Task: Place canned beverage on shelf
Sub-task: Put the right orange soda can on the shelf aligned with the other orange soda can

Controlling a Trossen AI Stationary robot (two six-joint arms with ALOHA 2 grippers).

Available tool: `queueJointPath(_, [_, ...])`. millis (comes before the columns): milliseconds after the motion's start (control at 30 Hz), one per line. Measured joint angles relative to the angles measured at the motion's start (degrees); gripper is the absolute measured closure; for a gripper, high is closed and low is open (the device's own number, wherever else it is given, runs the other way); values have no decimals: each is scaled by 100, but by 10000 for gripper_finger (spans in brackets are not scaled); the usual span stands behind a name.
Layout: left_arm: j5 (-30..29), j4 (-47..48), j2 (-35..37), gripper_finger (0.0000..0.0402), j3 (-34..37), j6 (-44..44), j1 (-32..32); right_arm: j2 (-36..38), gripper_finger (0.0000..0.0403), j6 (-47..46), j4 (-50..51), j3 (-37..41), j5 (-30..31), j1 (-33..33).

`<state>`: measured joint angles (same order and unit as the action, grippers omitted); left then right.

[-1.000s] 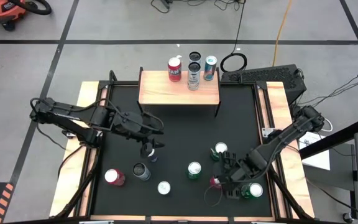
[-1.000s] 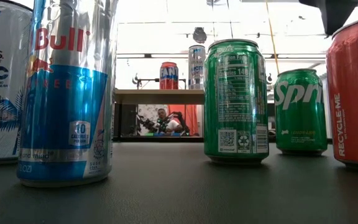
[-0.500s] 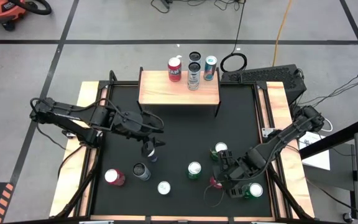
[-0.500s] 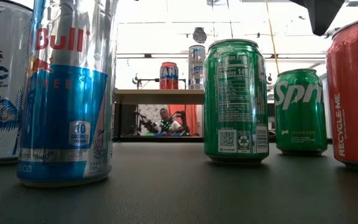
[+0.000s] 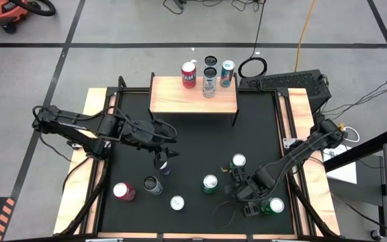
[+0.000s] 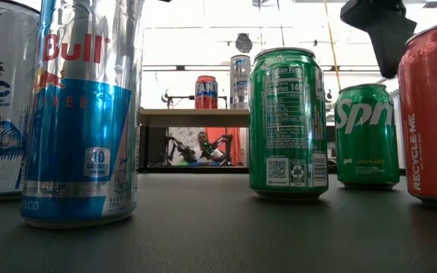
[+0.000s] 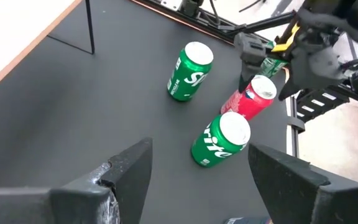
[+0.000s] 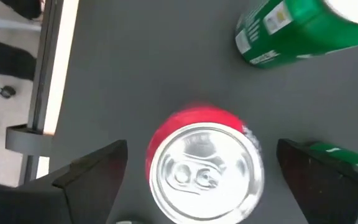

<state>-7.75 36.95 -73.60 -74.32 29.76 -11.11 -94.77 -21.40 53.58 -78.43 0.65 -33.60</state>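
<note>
Right claw (image 8: 194, 180) shifted — open over red can (image 8: 201, 165).

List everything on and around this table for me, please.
light-wood shelf on black legs: one, table's far edge
shelf cans: at least three, red, silver, teal
green cans: three, near right
red table cans: two, near left; under right tool
silvery cans: two, near left
black table: one
left tool: dark, open, mid-table
right tool: dark, open, over red can
</note>
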Motion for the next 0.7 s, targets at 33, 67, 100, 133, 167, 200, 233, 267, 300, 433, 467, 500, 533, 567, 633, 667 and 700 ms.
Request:
queueJointPath(33, [-2,-2,0,137,0,0,-7,-47,10,6,0,0,-69,14])
queueJointPath(67, [-2,-2,0,137,0,0,-16,-97,10,6,0,0,-92,21])
queueJointPath(100, [-2,0,0,137,0,-2,-16,-147,10,6,3,0,-90,23])
queueJointPath(133, [-2,-2,0,137,0,-2,-16,-182,10,6,7,0,-92,26])
queueJointPath(167, [-2,0,0,137,0,0,-16,-211,10,6,7,2,-90,26])
queueJointPath(200, [-2,0,0,137,0,0,-18,-238,10,6,5,2,-88,27])
queueJointPath(233, [-2,0,0,137,0,0,-17,-251,10,5,1,2,-84,36])
queueJointPath(267, [-2,0,0,137,0,-2,-16,-265,12,6,4,2,-83,44])
queueJointPath(300, [-2,0,0,137,0,-2,-16,-272,15,-2,9,2,-85,53])
queueJointPath(433, [-2,0,0,137,0,-3,-16,-273,43,-42,36,2,-82,103])
queueJointPath(467, [-2,0,0,137,0,-2,-18,-273,53,-39,62,2,-88,109])
queueJointPath(500, [-2,0,0,137,0,-4,-18,-273,63,-25,80,2,-90,109])
queueJointPath(533, [-1,0,0,137,0,-4,-18,-273,73,-17,100,2,-86,107])
queueJointPath(567, [-2,0,0,137,0,-4,-18,-273,82,-12,111,2,-86,103])
queueJointPath(633, [-2,0,0,137,0,-4,-18,-273,96,-3,114,2,-89,102])
queueJointPath(667, [-2,0,0,137,0,-4,-18,-273,100,-16,114,2,-90,102])
queueJointPath(700, [-2,0,0,137,0,-7,-18,-273,101,-74,124,2,-85,102])
